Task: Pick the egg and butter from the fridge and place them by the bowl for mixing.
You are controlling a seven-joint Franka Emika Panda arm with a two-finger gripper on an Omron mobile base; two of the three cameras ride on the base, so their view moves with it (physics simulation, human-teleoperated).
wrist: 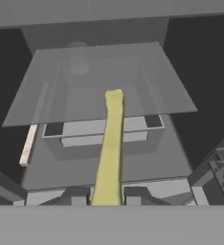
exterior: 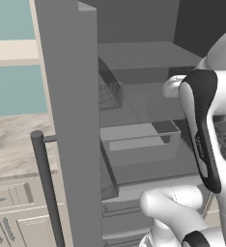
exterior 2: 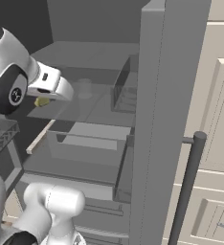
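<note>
The butter, a thin pale yellow stick, juts forward from between my fingertips, and my gripper is shut on its near end. It hangs in front of the open fridge, above the glass shelf and the drawer. In the right base view a yellow bit of the butter shows under my hand at the fridge's left side. The egg and the bowl are out of view.
One fridge door stands open on the right with its dark bar handle; the other open door is on the left in the left base view. A faint clear jar stands on the glass shelf. Cream cabinets flank the fridge.
</note>
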